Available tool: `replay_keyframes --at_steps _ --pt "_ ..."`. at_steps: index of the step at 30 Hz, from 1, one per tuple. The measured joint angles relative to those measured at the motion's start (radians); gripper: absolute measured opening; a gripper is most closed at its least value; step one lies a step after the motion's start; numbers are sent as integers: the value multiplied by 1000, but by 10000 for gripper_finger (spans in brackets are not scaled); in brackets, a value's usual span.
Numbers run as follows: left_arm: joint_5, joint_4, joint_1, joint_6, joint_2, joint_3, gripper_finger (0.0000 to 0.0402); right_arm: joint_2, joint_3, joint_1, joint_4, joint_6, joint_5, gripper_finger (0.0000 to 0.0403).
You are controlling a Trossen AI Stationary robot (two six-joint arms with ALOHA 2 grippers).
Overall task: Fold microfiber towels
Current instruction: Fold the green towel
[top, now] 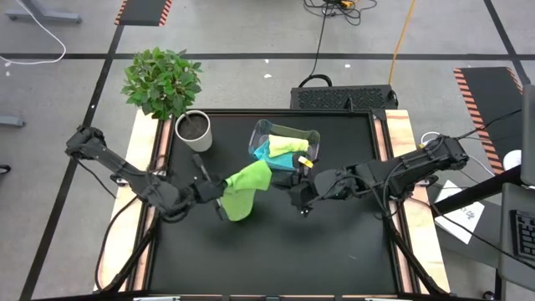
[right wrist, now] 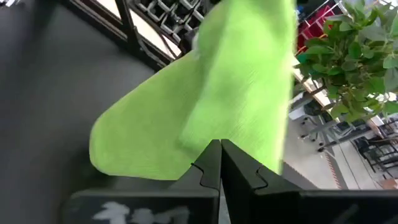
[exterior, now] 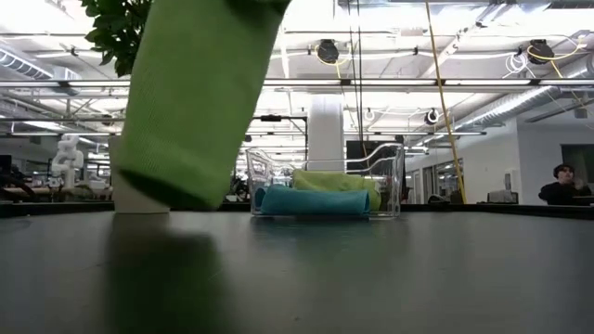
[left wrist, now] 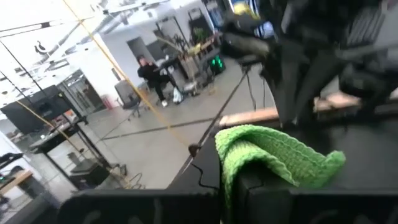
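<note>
The bright green towel (top: 247, 188) hangs in the air over the middle of the table, and its lower end (exterior: 167, 190) is clear of the top. My left gripper (top: 220, 192) is shut on it at its left side. My right gripper (right wrist: 219, 146) is shut, pointing toward the table's left, right beside the towel's right end (top: 269, 169). A turquoise towel (top: 264, 153) and a pale yellow-green towel (top: 289, 145) lie folded in the clear bin (top: 314, 134) at the far middle. My left gripper pinches a bunched fold of the green towel (left wrist: 249, 155) between its two fingers, coming level from the table's left. The cloth spills over the fingers, several layers thick. The rest hangs slack below and slants toward the right, clear of the table. My right gripper has its shut fingertips (right wrist: 210, 155) in front of the green cloth (right wrist: 242, 81); I cannot tell whether they touch it.
A potted plant (top: 192, 130) stands at the far left of the black table top. The bin (exterior: 394, 176) stands behind the hanging towel. The near half of the table (top: 276, 251) is bare. A person (exterior: 561, 186) sits in the room beyond.
</note>
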Motion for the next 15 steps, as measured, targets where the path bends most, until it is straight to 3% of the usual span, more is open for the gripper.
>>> replay_keyframes --at_steps 8,15 --pt "70 52 0 3 -100 0 1 -2 -37 43 -2 -57 -6 22" --pt "130 64 0 -27 -114 0 0 -2 -102 83 171 -192 0 132"
